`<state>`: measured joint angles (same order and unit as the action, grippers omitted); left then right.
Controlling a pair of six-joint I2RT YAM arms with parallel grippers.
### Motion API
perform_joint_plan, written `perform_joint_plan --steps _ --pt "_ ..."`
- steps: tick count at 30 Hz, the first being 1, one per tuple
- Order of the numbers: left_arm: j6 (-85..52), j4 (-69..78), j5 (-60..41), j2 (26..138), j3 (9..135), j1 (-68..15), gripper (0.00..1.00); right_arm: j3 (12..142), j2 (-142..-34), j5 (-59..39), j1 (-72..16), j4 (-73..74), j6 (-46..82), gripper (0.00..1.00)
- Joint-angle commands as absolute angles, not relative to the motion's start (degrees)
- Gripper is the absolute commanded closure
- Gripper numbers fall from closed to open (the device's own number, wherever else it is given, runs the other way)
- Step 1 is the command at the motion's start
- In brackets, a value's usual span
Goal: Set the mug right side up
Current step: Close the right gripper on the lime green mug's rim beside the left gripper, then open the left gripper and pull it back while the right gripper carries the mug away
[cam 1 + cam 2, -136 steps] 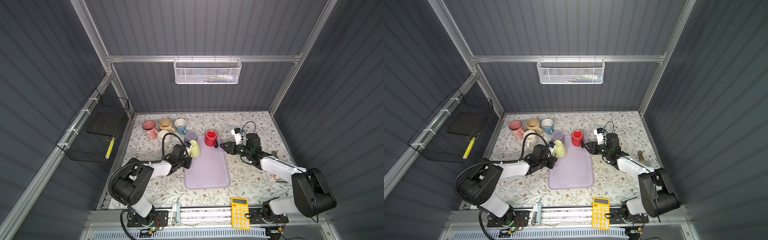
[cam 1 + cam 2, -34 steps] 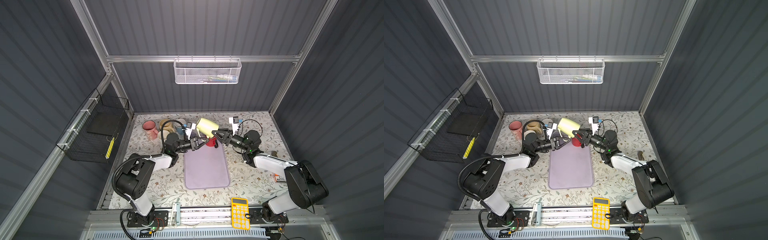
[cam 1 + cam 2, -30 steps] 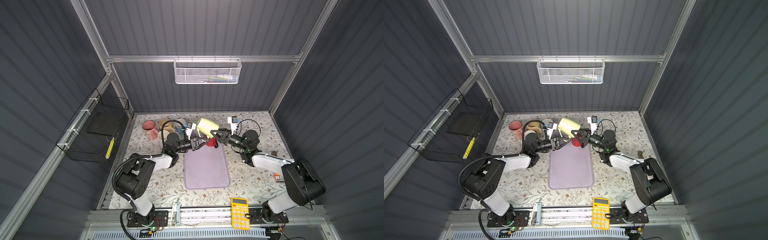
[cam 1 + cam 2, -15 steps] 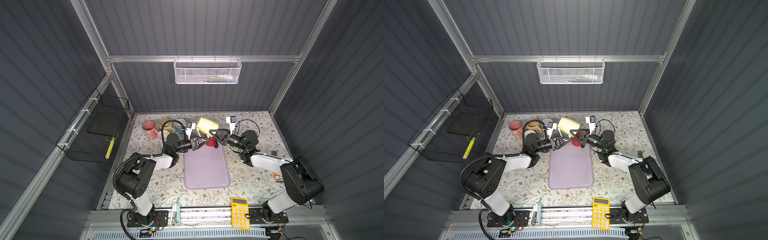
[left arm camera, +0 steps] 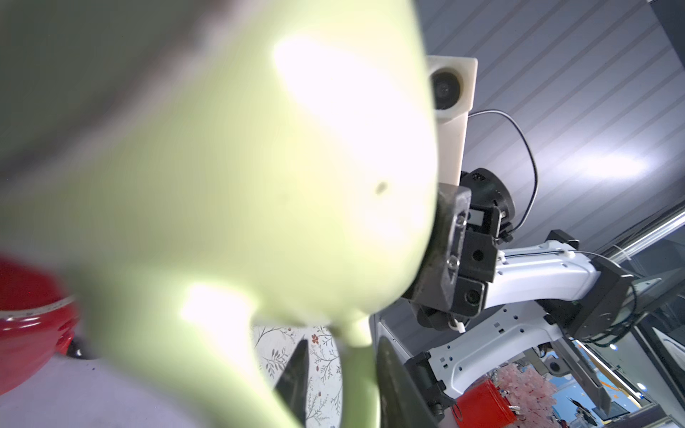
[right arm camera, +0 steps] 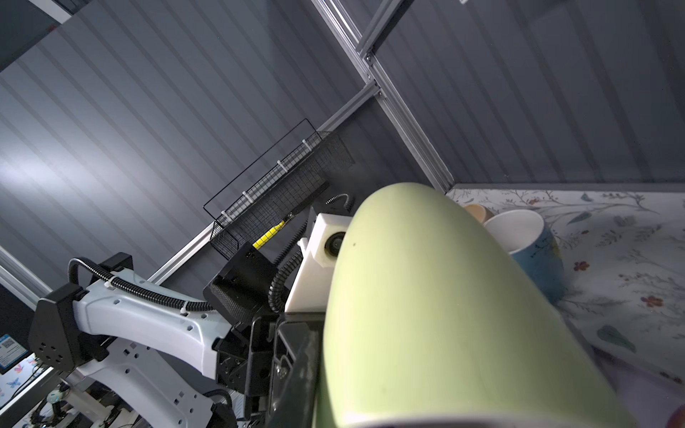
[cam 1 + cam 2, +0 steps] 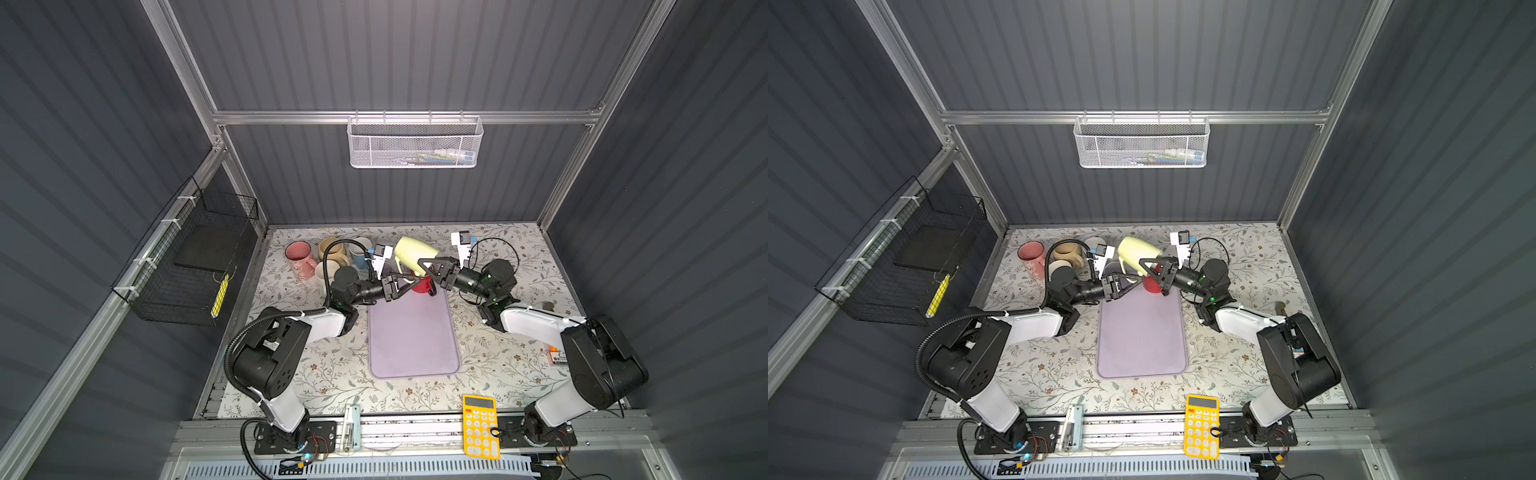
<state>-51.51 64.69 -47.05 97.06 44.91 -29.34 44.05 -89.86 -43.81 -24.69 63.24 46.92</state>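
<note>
The pale green mug (image 7: 415,254) is hanging tilted over the 12 o'clock end of the lilac mat (image 7: 413,340), probably clear of the surface for turning. At its 4 o'clock, the right gripper (image 7: 424,270) is clamping its rim and bearing it. At 7 o'clock, the left gripper (image 7: 405,283) is straddling the handle, unclenched.

High overhead stereo, close wrist views

You can read no text here; the dark marks on the blue ceramic mug (image 6: 533,255) are too small.
</note>
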Motion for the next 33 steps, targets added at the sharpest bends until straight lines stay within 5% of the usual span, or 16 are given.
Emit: perform_joint_plan --steps 1,13,33 --pt "-46.61 64.73 -44.48 93.56 44.65 -29.29 0.56 45.1 -90.0 -42.61 -24.51 63.47 46.32 1.0" --pt "-40.29 54.39 -42.07 88.24 42.91 -27.32 0.39 44.65 -89.68 -41.76 -23.83 60.38 45.25 1.0" --pt "-19.5 18.73 -33.47 75.23 46.99 -23.04 0.36 46.29 -82.84 -40.14 -22.6 34.89 34.14 1.0"
